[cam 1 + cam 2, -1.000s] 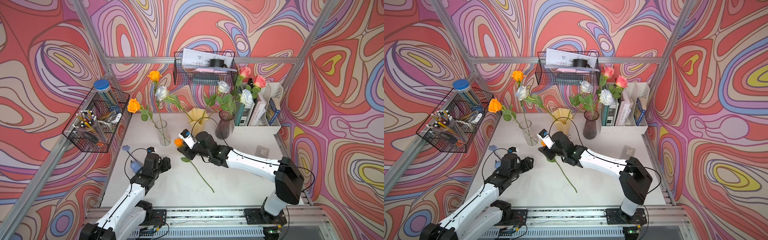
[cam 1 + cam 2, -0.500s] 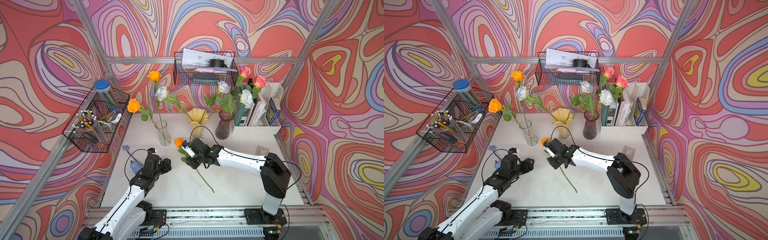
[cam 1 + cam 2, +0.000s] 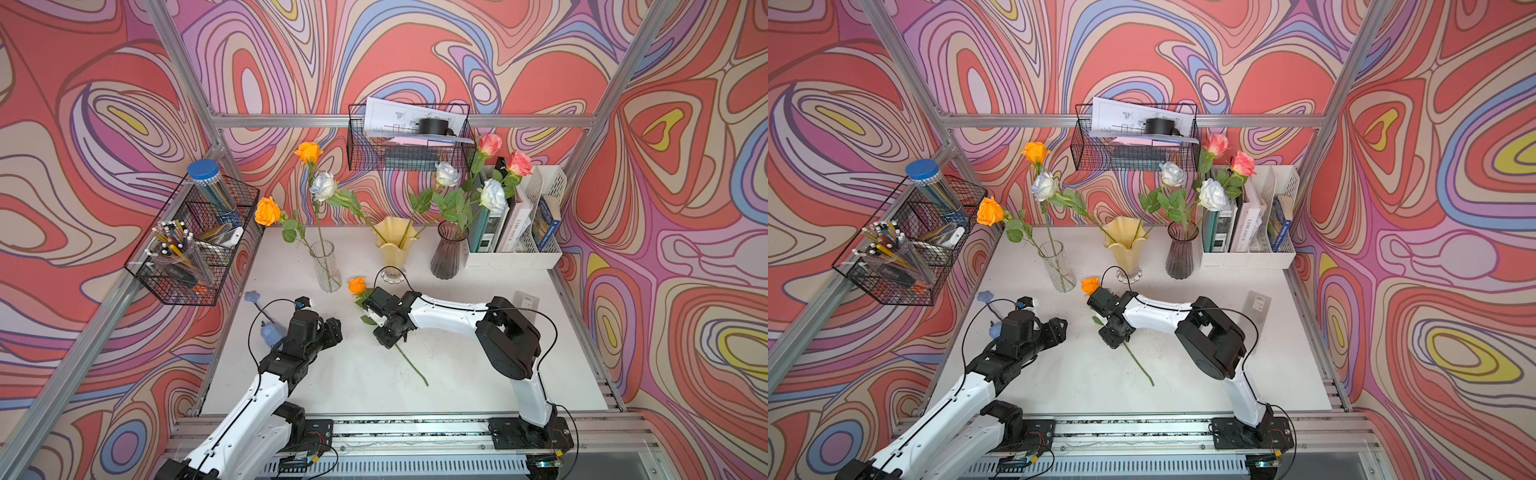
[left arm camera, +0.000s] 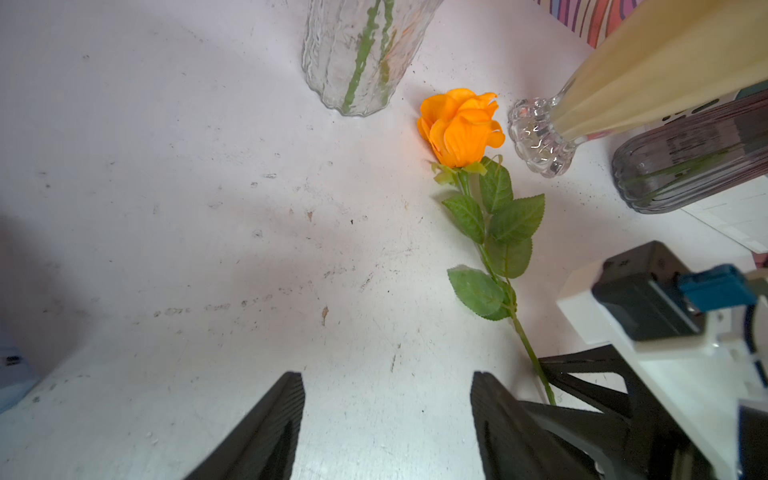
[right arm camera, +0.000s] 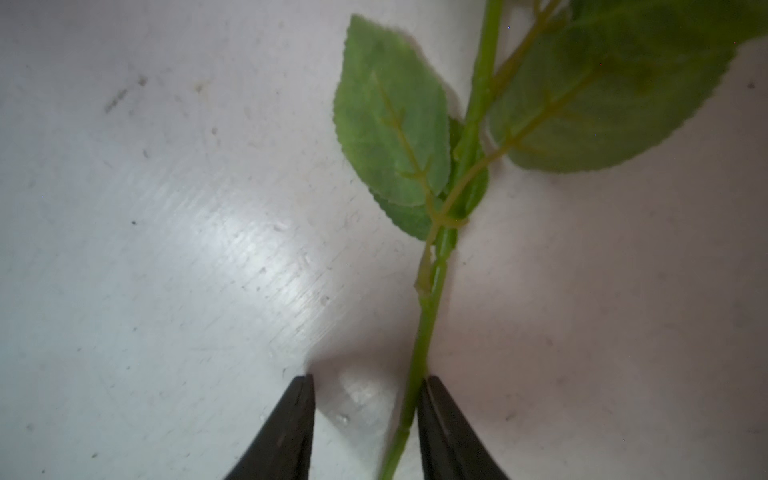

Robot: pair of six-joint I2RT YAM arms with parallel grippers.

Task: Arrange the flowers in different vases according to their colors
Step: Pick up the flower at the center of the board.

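1. Orange rose [image 4: 505, 224] lies flat on the table [image 3: 457, 374], its bloom just beside the clear vase [image 3: 325, 266] and the foot of the yellow vase [image 3: 392, 245]. It has not shifted in the last second.
2. Right gripper [image 5: 368, 382] has come down from near the bloom end to the bare stem below the leaves. Its jaws are apart and straddle the stem: one finger [image 5: 440, 415] touches it, the other stands clear. No grip yet.
3. Left gripper [image 4: 386, 378] hangs nearby, jaws apart and empty, unchanged.
4. The clear vase holds two orange roses. White and pink roses stand in the yellow vase and the purple vase [image 3: 449, 249].
5. Judgement: pick-up is under way on what appears to be the last loose flower. Closing, lifting and placing it with the orange pair remain.
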